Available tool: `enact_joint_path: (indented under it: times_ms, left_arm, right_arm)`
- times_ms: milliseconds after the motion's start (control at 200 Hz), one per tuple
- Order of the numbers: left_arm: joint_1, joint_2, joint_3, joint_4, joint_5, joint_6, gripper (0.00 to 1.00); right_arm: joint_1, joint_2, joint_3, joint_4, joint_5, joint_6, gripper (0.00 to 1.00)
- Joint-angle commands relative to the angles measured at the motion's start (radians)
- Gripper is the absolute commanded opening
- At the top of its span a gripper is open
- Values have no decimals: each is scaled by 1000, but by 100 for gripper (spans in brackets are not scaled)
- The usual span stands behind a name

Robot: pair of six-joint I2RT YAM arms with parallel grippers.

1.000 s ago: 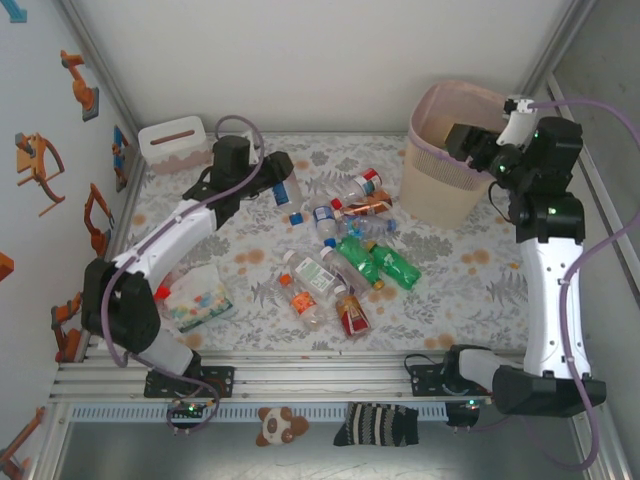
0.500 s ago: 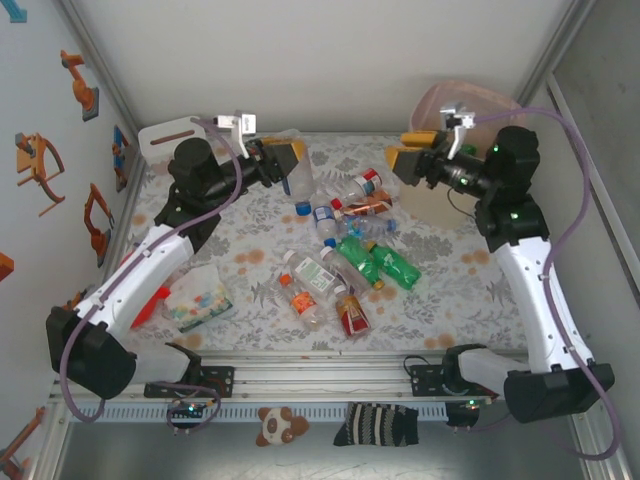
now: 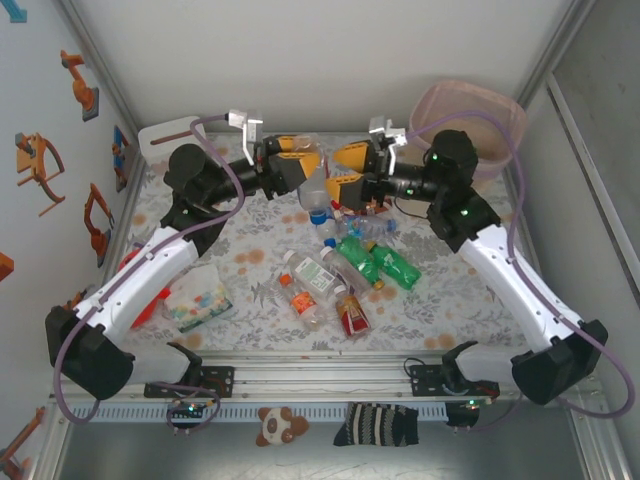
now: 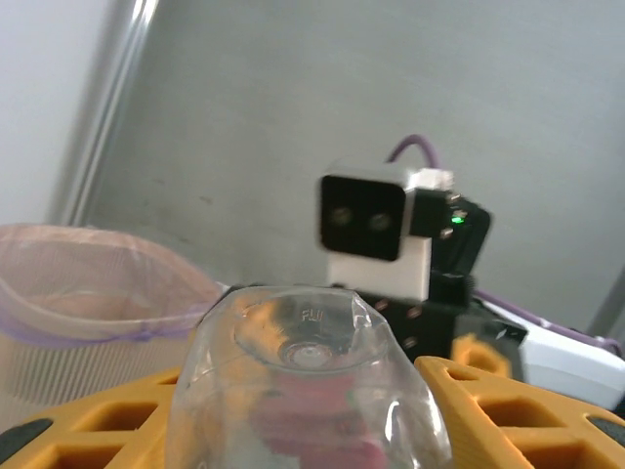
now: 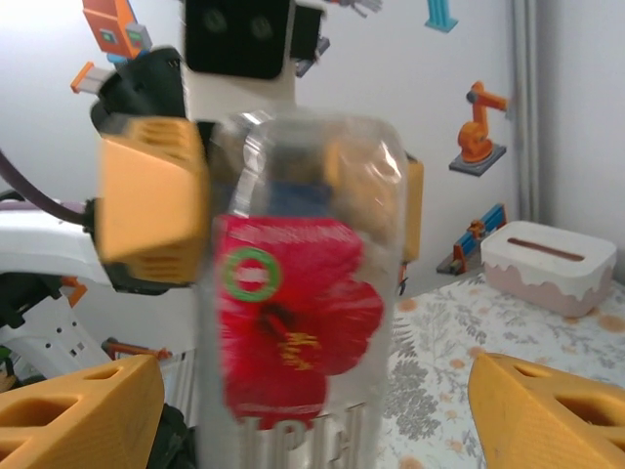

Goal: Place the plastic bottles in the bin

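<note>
The left arm (image 3: pixel 150 270) rises from its base at the near left and reaches forward and to the right. Its wrist is level above the middle of the far half of the bench (image 3: pixel 470 270). The left fingers (image 3: pixel 300 160) are closed on a clear bottle (image 3: pixel 316 188) with a red flower label, one finger on each side of the body (see the right wrist view, where an orange finger (image 5: pixel 151 200) presses the bottle's flank). The bottle is clear of the bench. In the left wrist view its dimpled base (image 4: pixel 308 342) faces the camera.

The right arm (image 3: pixel 520 290) leans from the near right toward the centre, with the forearm sloping up and the wrist turned to face the left wrist. The right fingers (image 3: pixel 350 156) stand wide. Both are still to the right of the held bottle, apart from it.

The remaining bottles (image 3: pixel 350 265) lie in a loose cluster on the bench below the two wrists. The bin (image 3: pixel 497 108) stands at the far right corner, apart from the held bottle. A white box (image 5: pixel 552 262) with a slot sits at the far left.
</note>
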Motion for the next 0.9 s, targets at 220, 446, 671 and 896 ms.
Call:
enact_joint_path:
  times_ms: [220,446,671,896]
  left_arm:
    - [-20,-36,36,66,52,-11,53]
    - [-26,-49,28,61,44,10,53]
    - [-28,-53,24,58,43,22,54]
    - [-28,-53,19,57,37,25,57]
  right_arm:
    - [67,56,57,12,-116,-71,77]
    - [93,66,70,17,-85,-47,72]
    - [96,66,58,57,-74,3,62]
    - [97,54,57,53,-57,7,56]
